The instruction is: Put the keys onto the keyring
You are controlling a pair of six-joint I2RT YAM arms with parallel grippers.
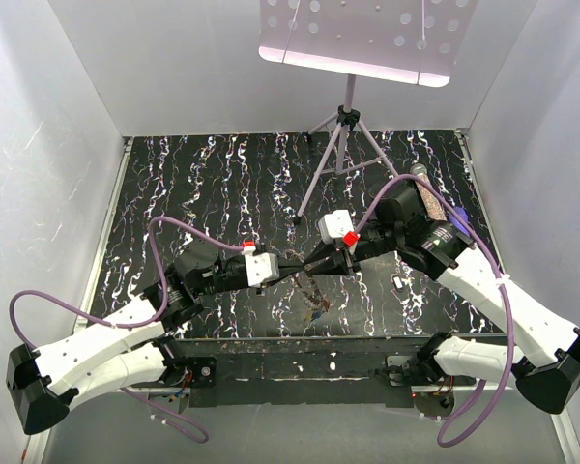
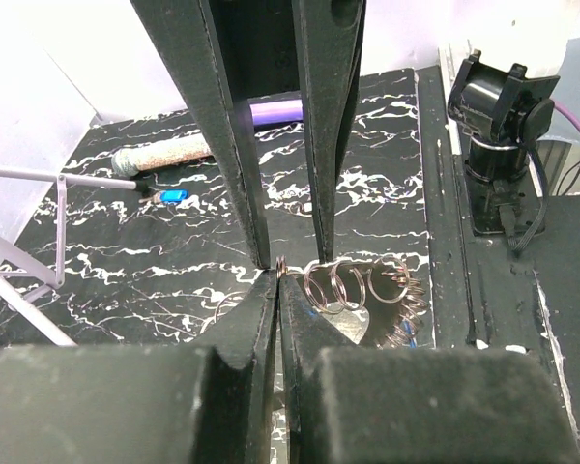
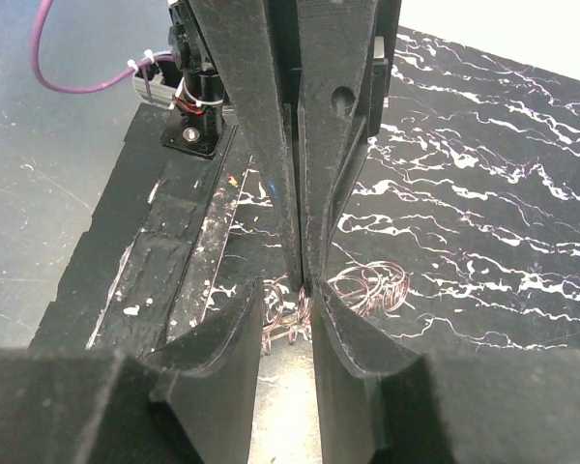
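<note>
Keyring (image 2: 353,285): thin coppery-grey wire wound in open loops, drawn out sideways like a slack spring. In the top view, dangles just at 6 o'clock of the spot where the two sets of fingers meet, near the middle of the black, white-veined counter (image 1: 222,184). Cannot tell whether its low end touches the counter. Under the loops, a flat silvery piece and a few blue flecks, too hidden to name.

Left end effector (image 2: 275,275): reaches in from 8 o'clock, fingers pressed together, pinching the left end of the coil at the very tips.

Right end effector (image 3: 290,287): comes in from 2 o'clock, fingers parted a little, straddling the other's tips, with one fingertip against the top of a loop. It grips no wire.

Around, from the left: a purple cable (image 1: 164,242) arching over the left arm at 9 o'clock. A grey tripod (image 1: 338,155) at 12 o'clock, carrying a perforated plate (image 1: 358,39) above the far edge. Out at 3 o'clock, a sandy speckled tube (image 2: 164,155) lying flat with a blue-headed key (image 2: 174,196) just beside it. Both well apart from the keyring and partly behind the right arm in the top view.
</note>
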